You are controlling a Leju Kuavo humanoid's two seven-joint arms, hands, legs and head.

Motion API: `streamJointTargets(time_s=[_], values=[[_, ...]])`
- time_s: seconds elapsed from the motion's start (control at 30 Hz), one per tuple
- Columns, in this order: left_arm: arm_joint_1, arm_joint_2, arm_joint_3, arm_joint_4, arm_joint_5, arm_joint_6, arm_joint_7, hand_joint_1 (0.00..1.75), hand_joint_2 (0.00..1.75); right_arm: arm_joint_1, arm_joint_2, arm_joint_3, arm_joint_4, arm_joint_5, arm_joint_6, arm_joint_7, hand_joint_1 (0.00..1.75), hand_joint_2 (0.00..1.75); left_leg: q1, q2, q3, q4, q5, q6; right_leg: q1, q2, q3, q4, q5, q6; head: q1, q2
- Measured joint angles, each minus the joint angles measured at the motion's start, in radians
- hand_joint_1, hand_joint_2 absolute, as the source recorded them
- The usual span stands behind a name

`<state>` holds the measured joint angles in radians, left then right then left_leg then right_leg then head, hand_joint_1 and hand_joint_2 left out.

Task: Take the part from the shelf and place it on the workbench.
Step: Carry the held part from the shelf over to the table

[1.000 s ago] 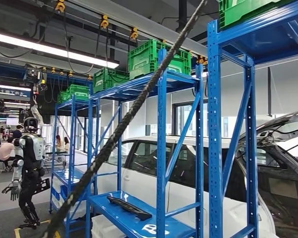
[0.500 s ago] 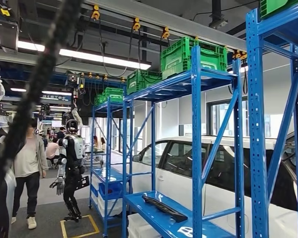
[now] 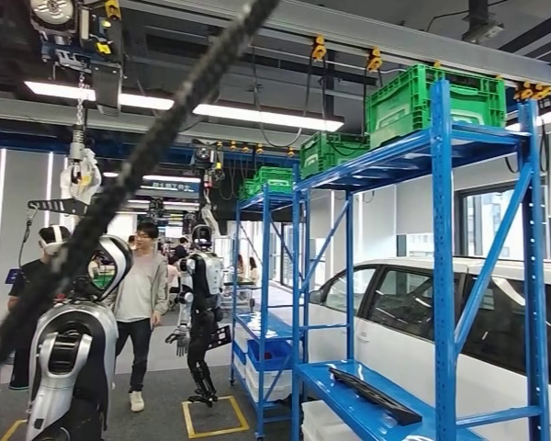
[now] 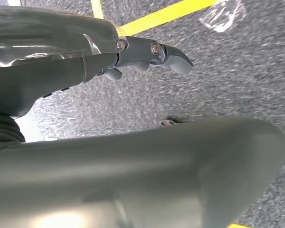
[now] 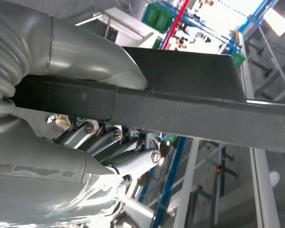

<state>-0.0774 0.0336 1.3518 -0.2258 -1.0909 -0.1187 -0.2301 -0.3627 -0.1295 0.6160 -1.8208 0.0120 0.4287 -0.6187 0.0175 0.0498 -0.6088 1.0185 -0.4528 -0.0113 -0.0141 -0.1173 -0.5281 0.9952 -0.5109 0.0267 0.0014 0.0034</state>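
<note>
The right wrist view showed the right hand [image 5: 80, 123] gripping the part [image 5: 191, 111] — a long black strip pinched between thumb and fingers [image 5: 134, 164]. The left hand [image 4: 141, 52] hung over grey floor [image 4: 223, 71], fingers loosely apart, holding nothing. In the head view a dark cable [image 3: 140, 156] crossed diagonally; blue shelves [image 3: 443, 276] stood right, another black strip [image 3: 373, 397] along the lower shelf edge — a person [image 3: 140, 312] and another robot [image 3: 200, 322] were in the aisle.

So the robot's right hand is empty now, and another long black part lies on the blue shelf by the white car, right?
Not quite. The right hand is not empty: the right wrist view shows it holding a long black part. The rest stands: in the head view another black part lies on the blue shelf beside the white car.
</note>
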Motion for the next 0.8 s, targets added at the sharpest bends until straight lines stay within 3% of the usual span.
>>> streamJointTargets(time_s=[0.03, 0.1, 0.17, 0.23, 0.27, 0.3, 0.33, 0.4, 0.47, 0.53, 0.57, 0.6, 0.67, 0.73, 0.77, 0.8], values=[[0.003, 0.0, 0.0, 0.0, -0.001, 0.0, 0.001, 0.0, 1.75, 0.0, 0.001, 0.0, 0.0, -0.001, 0.0, 0.0, 1.75, 1.75, 0.0, -0.01, -0.001, -0.001, 0.001, 0.006, -0.002, 0.001, 0.002, 0.0, -0.004, 0.006, 0.0, 0.0], [0.006, 0.0, 0.0, 0.0, -0.002, 0.0, 0.004, 0.0, 1.75, 0.001, 0.002, 0.0, 0.0, -0.004, 0.0, -0.001, 1.75, 1.75, 0.002, -0.029, -0.002, -0.002, 0.004, 0.019, -0.008, 0.044, -0.011, 0.039, -0.038, 0.012, 0.0, 0.0], [0.004, 0.0, -0.001, 0.0, -0.004, 0.001, 0.006, 0.0, 1.75, 0.005, 0.002, -0.001, 0.0, -0.006, 0.0, -0.001, 1.75, 1.75, 0.001, -0.05, -0.003, -0.003, 0.005, 0.029, -0.008, 0.098, -0.067, 0.163, -0.106, 0.01, 0.0, 0.0], [0.003, 0.0, -0.001, 0.0, -0.006, 0.001, 0.006, 0.0, 1.75, 0.012, 0.001, -0.001, 0.001, -0.007, 0.0, -0.001, 1.75, 1.75, -0.005, -0.076, -0.003, -0.003, 0.006, 0.034, -0.003, 0.112, -0.129, 0.286, -0.144, 0.005, 0.0, 0.0], [0.004, 0.0, -0.001, 0.0, -0.007, 0.001, 0.006, 0.0, 1.75, 0.015, 0.001, -0.001, 0.001, -0.008, 0.0, -0.001, 1.75, 1.75, -0.008, -0.09, -0.002, -0.002, 0.006, 0.035, -0.001, 0.114, -0.14, 0.299, -0.134, 0.001, 0.0, 0.0], [0.005, 0.0, -0.001, 0.0, -0.007, 0.0, 0.007, 0.0, 1.75, 0.017, 0.001, -0.001, 0.002, -0.008, 0.0, -0.001, 1.75, 1.75, -0.01, -0.104, -0.001, -0.002, 0.006, 0.035, 0.001, 0.118, -0.132, 0.272, -0.106, -0.004, 0.0, 0.0], [0.005, 0.0, -0.001, 0.0, -0.008, 0.0, 0.007, 0.0, 1.75, 0.018, 0.001, -0.001, 0.002, -0.008, 0.0, -0.001, 1.75, 1.75, -0.012, -0.119, 0.001, -0.002, 0.006, 0.035, 0.004, 0.13, -0.108, 0.21, -0.065, -0.012, 0.0, 0.0], [0.004, -0.002, -0.001, 0.0, -0.008, 0.001, 0.007, 0.0, 1.75, 0.018, 0.001, -0.002, 0.002, -0.009, 0.0, -0.001, 1.75, 1.75, -0.013, -0.145, 0.001, 0.0, 0.007, 0.034, 0.006, 0.178, -0.055, 0.08, 0.001, -0.027, 0.0, 0.0], [0.004, -0.004, -0.002, 0.0, -0.009, 0.003, 0.007, 0.0, 1.75, 0.019, 0.001, -0.002, 0.002, -0.009, 0.0, 0.0, 1.75, 1.75, -0.011, -0.168, -0.005, 0.001, 0.01, 0.028, 0.006, 0.207, -0.034, 0.024, 0.017, -0.031, 0.0, 0.0], [0.008, -0.006, -0.002, 0.0, -0.011, 0.007, 0.007, 0.0, 1.75, 0.019, 0.001, -0.002, 0.001, -0.009, 0.0, 0.0, 1.75, 1.75, -0.007, -0.187, -0.012, 0.001, 0.013, 0.018, 0.006, 0.189, -0.03, 0.015, 0.018, -0.032, 0.0, 0.0], [0.01, -0.007, -0.003, 0.0, -0.012, 0.009, 0.007, 0.0, 1.75, 0.02, 0.001, -0.003, 0.0, -0.009, 0.0, 0.0, 1.75, 1.75, -0.007, -0.175, -0.016, 0.008, 0.007, 0.014, 0.005, 0.177, -0.027, 0.01, 0.02, -0.036, 0.0, 0.0], [0.011, -0.008, -0.003, 0.0, -0.012, 0.01, 0.008, 0.0, 1.75, 0.02, 0.001, -0.003, -0.002, -0.009, 0.0, 0.0, 1.75, 1.75, -0.009, -0.152, -0.028, 0.032, -0.009, 0.01, 0.003, 0.162, -0.024, 0.005, 0.023, -0.04, 0.0, 0.0], [0.008, -0.01, -0.004, 0.0, -0.013, 0.011, 0.008, 0.0, 1.75, 0.025, 0.001, -0.003, -0.004, -0.009, 0.0, 0.0, 1.75, 1.75, -0.01, -0.09, -0.078, 0.136, -0.068, 0.002, 0.002, 0.132, -0.02, 0.001, 0.024, -0.044, 0.0, 0.0], [0.005, -0.011, -0.004, 0.0, -0.013, 0.01, 0.008, 0.0, 1.75, 0.031, 0.0, -0.003, -0.005, -0.009, 0.0, 0.0, 1.75, 1.75, -0.003, -0.065, -0.135, 0.255, -0.114, -0.007, 0.003, 0.1, -0.021, 0.001, 0.022, -0.044, 0.0, 0.0], [0.006, -0.011, -0.005, 0.0, -0.012, 0.01, 0.008, 0.0, 1.75, 0.034, 0.0, -0.003, -0.005, -0.009, 0.0, 0.0, 1.75, 1.75, 0.001, -0.061, -0.144, 0.276, -0.115, -0.011, 0.003, 0.086, -0.021, 0.001, 0.021, -0.043, 0.0, 0.0], [0.008, -0.012, -0.005, 0.0, -0.012, 0.009, 0.008, 0.0, 1.75, 0.036, 0.0, -0.003, -0.005, -0.009, 0.0, 0.001, 1.75, 1.75, 0.005, -0.056, -0.132, 0.256, -0.097, -0.014, 0.003, 0.072, -0.02, 0.001, 0.02, -0.041, 0.0, 0.0]])
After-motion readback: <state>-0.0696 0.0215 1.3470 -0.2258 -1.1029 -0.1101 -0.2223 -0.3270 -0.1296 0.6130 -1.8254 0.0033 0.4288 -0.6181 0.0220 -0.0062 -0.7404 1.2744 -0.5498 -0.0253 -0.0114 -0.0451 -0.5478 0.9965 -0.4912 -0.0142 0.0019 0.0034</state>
